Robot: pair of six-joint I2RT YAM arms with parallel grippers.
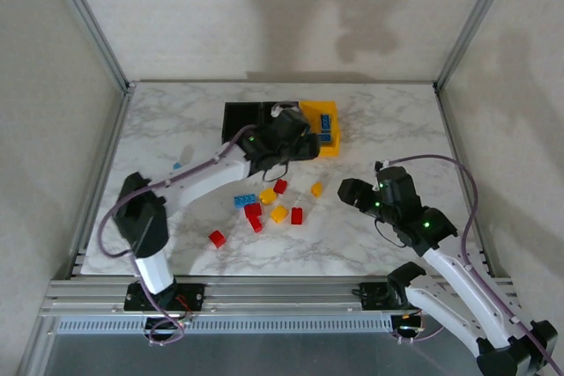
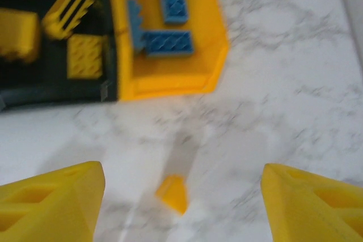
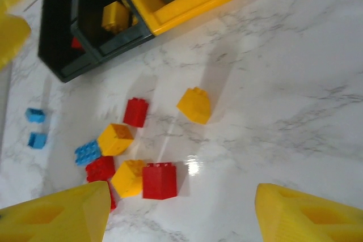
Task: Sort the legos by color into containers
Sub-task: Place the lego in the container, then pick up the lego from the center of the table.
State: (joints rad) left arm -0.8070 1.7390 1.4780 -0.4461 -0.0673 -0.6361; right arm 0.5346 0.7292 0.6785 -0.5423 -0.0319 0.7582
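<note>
Just on the near side of the yellow-orange bin, a lone yellow lego lies on the marble, apart from the bin's wall. Your left gripper hangs above it, jaws spread with nothing between them, so this looks like the next pick. Centre the brick between the jaws, square them to its flat faces, and come straight down before you close. It belongs in the black bin touching the yellow-orange one, where yellow bricks lie; blue ones lie in the yellow-orange bin. Your right gripper, jaws likewise spread and empty, sits farther from that bin, near the loose bricks.
</note>
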